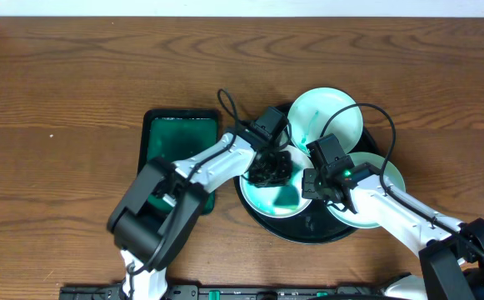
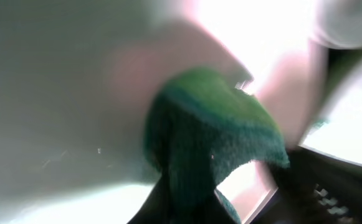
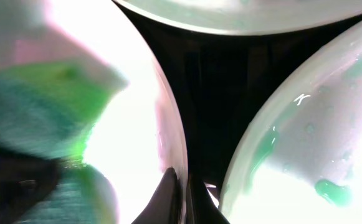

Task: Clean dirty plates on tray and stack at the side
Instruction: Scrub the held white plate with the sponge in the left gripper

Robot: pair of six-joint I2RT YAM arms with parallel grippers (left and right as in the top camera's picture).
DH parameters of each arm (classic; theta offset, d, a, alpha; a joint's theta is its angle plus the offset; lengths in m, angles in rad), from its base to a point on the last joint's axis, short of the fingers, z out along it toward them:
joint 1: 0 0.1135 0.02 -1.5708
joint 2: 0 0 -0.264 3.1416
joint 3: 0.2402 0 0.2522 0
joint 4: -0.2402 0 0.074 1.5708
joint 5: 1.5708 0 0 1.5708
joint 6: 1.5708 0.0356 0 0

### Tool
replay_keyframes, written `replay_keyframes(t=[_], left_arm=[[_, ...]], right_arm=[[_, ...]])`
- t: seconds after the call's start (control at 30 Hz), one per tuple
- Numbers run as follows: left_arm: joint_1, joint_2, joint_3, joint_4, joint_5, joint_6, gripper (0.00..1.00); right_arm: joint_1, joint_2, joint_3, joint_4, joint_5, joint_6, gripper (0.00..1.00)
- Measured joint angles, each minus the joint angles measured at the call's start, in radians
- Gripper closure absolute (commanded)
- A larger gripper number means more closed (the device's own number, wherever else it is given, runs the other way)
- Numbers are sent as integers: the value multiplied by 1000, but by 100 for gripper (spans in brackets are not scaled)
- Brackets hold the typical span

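Left gripper (image 1: 270,170) clamps the green sponge (image 2: 212,149) onto the plate (image 1: 286,198) at the tray's (image 1: 310,227) left edge; right gripper (image 3: 182,196) pinches that plate's rim.

Brown wood-grain table (image 1: 58,67) carried everything. Rectangular dark green tray (image 1: 179,133) lay flat on it, left of centre, glossy inside, near right part hidden. Green sponge (image 2: 212,143) filled the lower middle of the left wrist view, blurred, darker teal lower down.
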Motion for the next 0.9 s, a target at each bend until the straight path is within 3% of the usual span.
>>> replay_keyframes(t=[0.23,0.4,0.57,0.9], left_arm=[[20,-53,8,-186,-357,-23,93],[19,-55,9,-183,-421,-10,93],[24,-55,5,-156,-393,25,92],[52,-9,-47,199,-7,93,90]], right_arm=[[0,0,0,0,-3,0,99],[2,0,0,3,-34,0,99],[2,0,0,3,-34,0,99],[0,-1,0,-5,-5,0,99]])
